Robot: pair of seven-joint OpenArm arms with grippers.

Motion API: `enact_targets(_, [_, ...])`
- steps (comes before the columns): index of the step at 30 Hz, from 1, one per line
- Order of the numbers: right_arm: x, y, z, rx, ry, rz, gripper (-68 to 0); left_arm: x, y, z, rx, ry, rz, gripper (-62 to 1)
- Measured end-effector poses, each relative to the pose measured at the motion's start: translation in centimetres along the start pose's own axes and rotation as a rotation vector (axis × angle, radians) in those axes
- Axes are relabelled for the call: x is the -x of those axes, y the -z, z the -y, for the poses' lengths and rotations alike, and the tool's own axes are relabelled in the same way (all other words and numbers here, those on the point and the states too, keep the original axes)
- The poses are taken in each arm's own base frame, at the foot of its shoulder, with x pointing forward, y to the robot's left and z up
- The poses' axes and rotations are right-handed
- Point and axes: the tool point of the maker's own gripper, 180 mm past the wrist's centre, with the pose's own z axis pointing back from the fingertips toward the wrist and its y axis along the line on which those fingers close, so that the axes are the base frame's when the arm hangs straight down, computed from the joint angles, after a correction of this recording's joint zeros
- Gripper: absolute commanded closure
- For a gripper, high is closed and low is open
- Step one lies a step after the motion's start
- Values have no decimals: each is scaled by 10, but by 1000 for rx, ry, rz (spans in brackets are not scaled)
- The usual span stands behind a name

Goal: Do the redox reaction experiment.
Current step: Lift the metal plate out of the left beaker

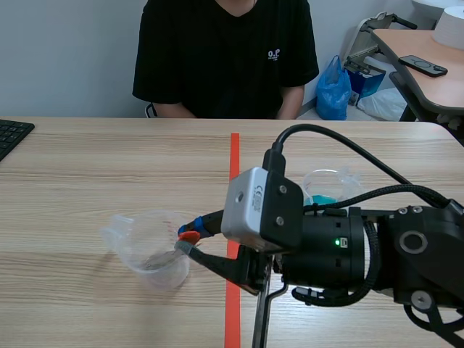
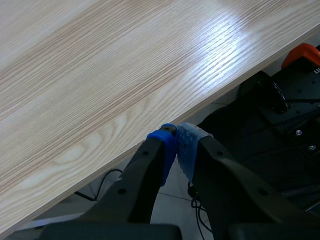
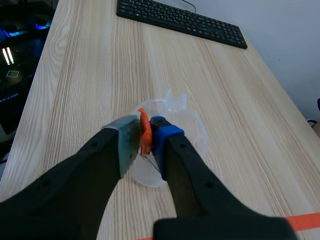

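A clear plastic beaker (image 1: 148,250) with a spout stands left of the orange tape line, with a little grey matter at its bottom. My right gripper (image 1: 190,239) comes in from the right and hovers over the beaker's rim, shut on a small orange-red tool (image 1: 190,235). In the right wrist view the orange tool (image 3: 144,132) is pinched between the pads directly above the beaker (image 3: 182,122), and a thin stem runs down from it. A second clear cup with blue liquid (image 1: 328,190) stands behind the right arm. My left gripper (image 2: 177,145) is shut on nothing, past the table's edge.
A person in a black shirt (image 1: 225,58) sits across the table. A black keyboard (image 1: 11,134) lies at the far left, also seen beyond the beaker as the keyboard (image 3: 180,20). The table's edge (image 2: 165,120) runs just ahead of the left gripper.
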Motion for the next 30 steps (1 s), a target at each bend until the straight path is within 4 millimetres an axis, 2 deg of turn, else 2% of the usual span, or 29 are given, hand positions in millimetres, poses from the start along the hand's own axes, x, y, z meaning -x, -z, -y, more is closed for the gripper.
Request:
enact_targets(14, [-14, -1, 4, 19, 36, 78, -15, 0, 0, 0, 0, 0, 0, -36])
enact_targets(20, [-22, -6, 28, 92, 69, 79, -15, 0, 0, 0, 0, 0, 0, -36])
enact_targets(26, [-39, -3, 33, 100, 98, 88, -15, 0, 0, 0, 0, 0, 0, -36])
enact_targets(30, [-52, -2, 48, 112, 135, 122, -15, 0, 0, 0, 0, 0, 0, -36])
